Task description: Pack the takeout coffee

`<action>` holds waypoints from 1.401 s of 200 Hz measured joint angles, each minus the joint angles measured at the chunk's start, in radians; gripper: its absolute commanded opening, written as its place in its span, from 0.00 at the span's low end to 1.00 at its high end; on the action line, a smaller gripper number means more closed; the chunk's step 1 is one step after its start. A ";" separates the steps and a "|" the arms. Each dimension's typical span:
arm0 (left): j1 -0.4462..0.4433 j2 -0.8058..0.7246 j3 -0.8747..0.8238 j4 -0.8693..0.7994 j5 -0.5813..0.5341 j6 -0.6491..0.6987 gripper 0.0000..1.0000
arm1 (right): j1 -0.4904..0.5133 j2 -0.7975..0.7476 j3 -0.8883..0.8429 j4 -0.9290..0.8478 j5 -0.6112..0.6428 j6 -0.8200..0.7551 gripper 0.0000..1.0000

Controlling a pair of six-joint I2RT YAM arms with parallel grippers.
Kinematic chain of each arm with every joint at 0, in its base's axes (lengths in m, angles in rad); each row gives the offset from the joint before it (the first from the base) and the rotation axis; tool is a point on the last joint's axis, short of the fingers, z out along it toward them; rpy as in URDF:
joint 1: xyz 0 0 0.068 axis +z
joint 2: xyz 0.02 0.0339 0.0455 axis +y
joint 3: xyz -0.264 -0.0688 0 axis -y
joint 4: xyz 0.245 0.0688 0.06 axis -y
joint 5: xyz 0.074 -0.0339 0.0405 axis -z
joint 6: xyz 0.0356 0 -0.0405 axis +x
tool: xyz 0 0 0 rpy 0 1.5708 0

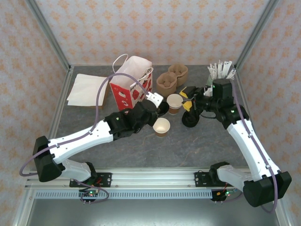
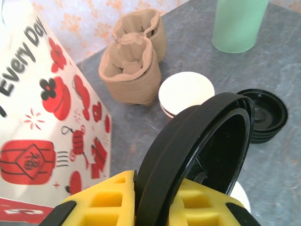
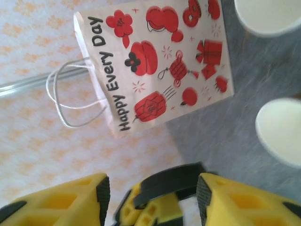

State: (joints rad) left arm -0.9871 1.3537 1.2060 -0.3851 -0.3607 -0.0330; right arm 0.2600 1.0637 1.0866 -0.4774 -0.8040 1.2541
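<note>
Our coffee cup [image 1: 174,102] is not packed yet.
It stands outside the bag [image 1: 133,87]; left gripper [image 2: 157,197] pinches a lid [image 2: 207,146], right gripper [image 3: 150,197] is spread.

Red-and-white bag [image 1: 129,89], black lid [image 2: 211,150], mint-green cup [image 2: 239,23], white-and-brown takeout coffee [image 1: 174,104]

The black lid [image 2: 164,155] hides part of the takeout coffee [image 2: 186,92], and the mint-green cup [image 2: 240,23] is cut off above

right of the bag [image 1: 133,84] stand pulp trays [image 1: 171,79], two paper cups [image 1: 174,103] and a stack of black lids [image 2: 263,115]; left of the bag lie flat napkins [image 1: 87,89]; the left arm [image 1: 94,134] slants across in front of the bag; farther front-right, bare table [image 1: 197,146].
</note>
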 measured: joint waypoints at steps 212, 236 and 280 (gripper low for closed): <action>-0.067 0.030 -0.048 0.172 -0.180 0.192 0.11 | 0.178 0.104 -0.038 0.141 0.014 0.528 0.25; -0.067 0.035 -0.048 0.172 -0.179 0.192 0.21 | 0.178 0.104 -0.038 0.141 0.023 0.533 0.20; -0.087 0.037 -0.048 0.175 -0.132 0.180 0.44 | 0.178 0.104 -0.037 0.142 0.052 0.521 0.14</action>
State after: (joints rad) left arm -1.0737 1.3907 1.1576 -0.2104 -0.4923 0.1474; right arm 0.4381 1.1679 1.0492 -0.3355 -0.7521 1.7748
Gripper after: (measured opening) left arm 0.391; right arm 0.148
